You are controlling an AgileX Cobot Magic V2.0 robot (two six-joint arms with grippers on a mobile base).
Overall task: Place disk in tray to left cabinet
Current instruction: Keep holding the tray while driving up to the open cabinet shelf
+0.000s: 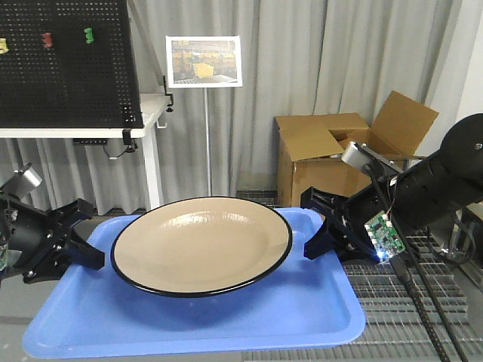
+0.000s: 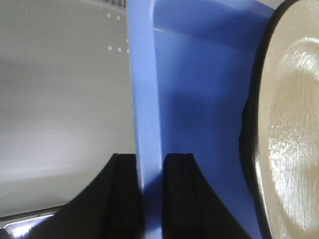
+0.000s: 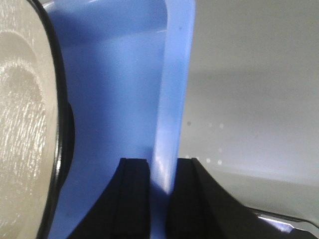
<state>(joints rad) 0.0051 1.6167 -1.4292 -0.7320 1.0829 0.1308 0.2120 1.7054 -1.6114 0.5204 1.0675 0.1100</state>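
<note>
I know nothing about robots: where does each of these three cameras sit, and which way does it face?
Front view: between the arms, facing forward over the tray and disk; left gripper and right gripper show at the sides.
Left wrist view: on the left arm, looking along the left gripper, whose two black fingers clamp the tray rim.
Right wrist view: the mirror of it, along the right gripper.
Shared: all three show tray and disk.

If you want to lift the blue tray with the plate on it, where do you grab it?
Grip the tray by its thin raised rim at both short ends, one side each, as the left gripper and right gripper do now. The plate fills the middle; two ends should keep it level.
</note>
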